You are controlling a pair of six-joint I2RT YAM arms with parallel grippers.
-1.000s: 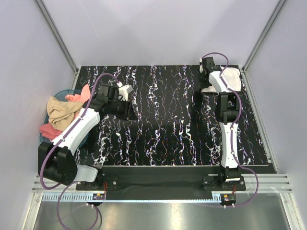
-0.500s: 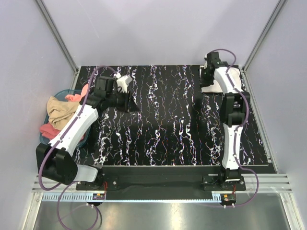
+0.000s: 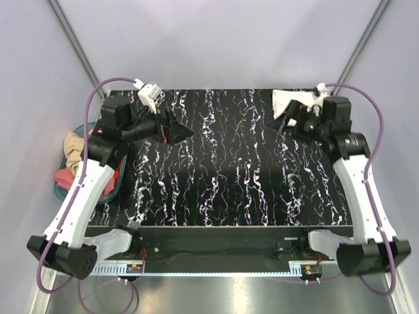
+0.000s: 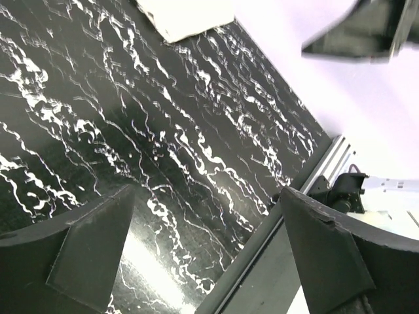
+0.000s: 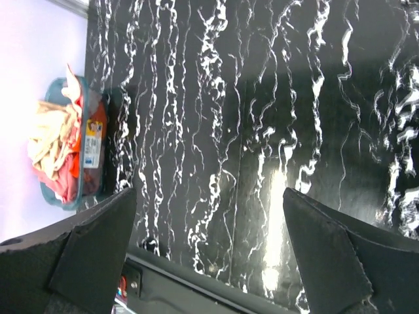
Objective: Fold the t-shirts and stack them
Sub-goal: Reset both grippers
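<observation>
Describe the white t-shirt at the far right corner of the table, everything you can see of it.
The cream-white t-shirt looks like soft cloth, folded into a flat packet with straight edges. It lies at the far right corner of the black marbled table. No lettering shows on the exposed side. In the top view the open right gripper hides its near right part, and the two do not touch.

The table [image 3: 222, 171] is black, streaked all over with white marble-like veins; the folded t-shirt [image 3: 285, 100] is plain cream-white; the basket [image 3: 56, 191] has a teal rim, with tan cloth [image 3: 73, 147] and coral-pink cloth [image 3: 65, 176] in it; the left arm [image 3: 82, 196] and right arm [image 3: 359, 186] have white shells and black joints; the cables [image 3: 373, 190] are purple; the walls [image 3: 216, 46] are pale lilac-grey.
</observation>
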